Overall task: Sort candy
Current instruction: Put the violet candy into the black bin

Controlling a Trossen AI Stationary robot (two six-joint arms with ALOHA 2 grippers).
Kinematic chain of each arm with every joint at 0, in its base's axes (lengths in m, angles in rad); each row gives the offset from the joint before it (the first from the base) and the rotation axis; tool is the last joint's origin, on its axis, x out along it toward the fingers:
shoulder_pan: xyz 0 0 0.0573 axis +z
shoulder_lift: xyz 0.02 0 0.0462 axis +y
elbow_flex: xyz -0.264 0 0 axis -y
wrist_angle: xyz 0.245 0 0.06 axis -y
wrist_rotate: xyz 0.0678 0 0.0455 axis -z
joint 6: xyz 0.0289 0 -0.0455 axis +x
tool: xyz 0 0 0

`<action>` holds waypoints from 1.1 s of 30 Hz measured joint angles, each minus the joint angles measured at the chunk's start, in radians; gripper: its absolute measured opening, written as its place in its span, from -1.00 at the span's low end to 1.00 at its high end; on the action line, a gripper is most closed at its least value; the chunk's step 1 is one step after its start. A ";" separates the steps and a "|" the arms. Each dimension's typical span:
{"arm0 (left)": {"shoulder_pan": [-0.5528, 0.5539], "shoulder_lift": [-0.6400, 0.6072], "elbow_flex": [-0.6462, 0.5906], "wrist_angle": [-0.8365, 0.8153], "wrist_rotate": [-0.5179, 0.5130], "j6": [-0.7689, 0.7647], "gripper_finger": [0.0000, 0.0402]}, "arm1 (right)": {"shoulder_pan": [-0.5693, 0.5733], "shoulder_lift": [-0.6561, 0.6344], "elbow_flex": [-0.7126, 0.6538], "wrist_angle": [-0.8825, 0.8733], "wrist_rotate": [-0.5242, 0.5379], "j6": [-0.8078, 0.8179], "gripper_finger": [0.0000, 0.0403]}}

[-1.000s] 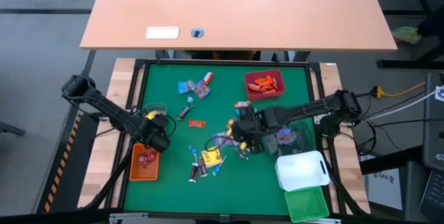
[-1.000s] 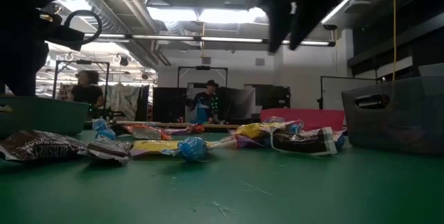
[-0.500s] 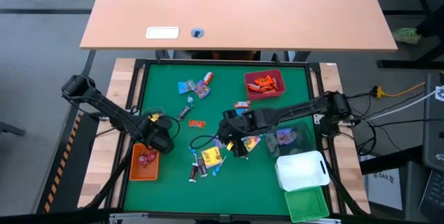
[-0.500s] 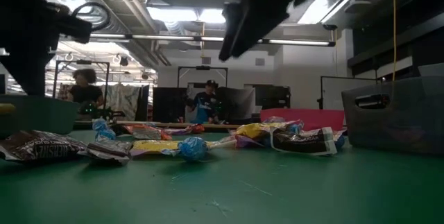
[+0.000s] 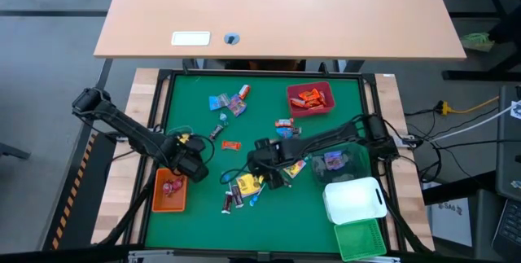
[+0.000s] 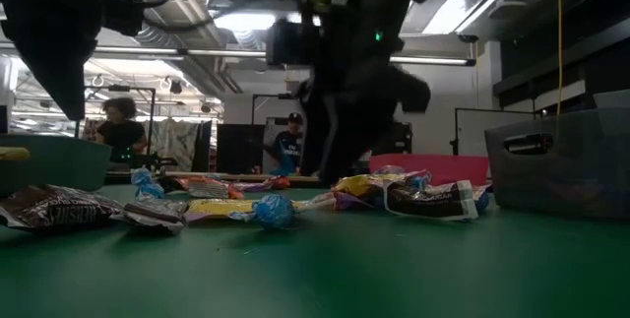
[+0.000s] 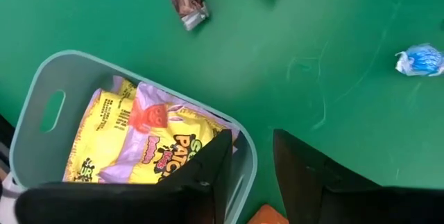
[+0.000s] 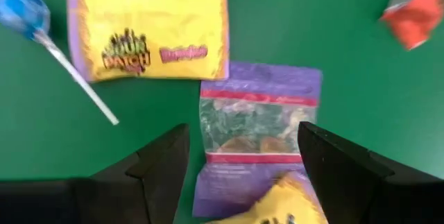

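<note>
Hovering right gripper [image 8: 239,175], jaws wide open, straddles the purple packet [image 8: 258,128] in the candy pile (yellow pack [image 8: 147,26] touching it); closing may snag both. Left gripper [image 7: 250,175], slightly open and empty, sits over the clear bin [image 7: 38,92].

Lighting: the green table [image 5: 326,214] is evenly lit from overhead in the high view, with only faint shadows cast beneath the arms. Ceiling strip lights [image 6: 256,21] are seen glaring in the low view, so the arms are rendered as dark silhouettes (detail lost). Focus: near candy [image 6: 266,210] is held fairly sharp, the far room softened. The right wrist view is blurred throughout, print on a yellow packet [image 8: 147,26] smeared. The left wrist view is recorded crisp and bright.
</note>
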 joint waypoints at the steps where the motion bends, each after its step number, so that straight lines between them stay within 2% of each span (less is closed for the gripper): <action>1: 0.000 0.000 0.001 0.000 0.000 0.009 -0.53 | 0.000 0.011 0.000 0.002 0.000 0.000 0.33; 6: 0.000 0.000 0.002 0.000 -0.002 0.013 -0.53 | 0.000 0.050 0.002 0.001 0.000 -0.002 0.33; 9: 0.000 0.000 0.002 0.001 -0.003 0.013 -0.53 | 0.000 0.060 0.005 0.000 -0.003 -0.002 0.25; 18: 0.000 0.000 0.002 0.036 -0.047 0.014 -0.53 | 0.000 0.063 0.003 0.000 -0.018 -0.002 -0.35; 27: 0.000 0.000 0.002 0.053 -0.049 0.014 -0.53 | 0.000 0.065 0.002 0.002 -0.049 -0.002 -0.92; 29: 0.000 0.000 0.002 0.065 -0.051 0.015 -0.53 | 0.000 0.065 0.002 0.002 -0.049 -0.003 -0.97; 33: 0.000 0.000 0.002 0.086 -0.079 0.016 -0.53 | 0.000 0.051 0.000 -0.003 -0.052 -0.005 -0.94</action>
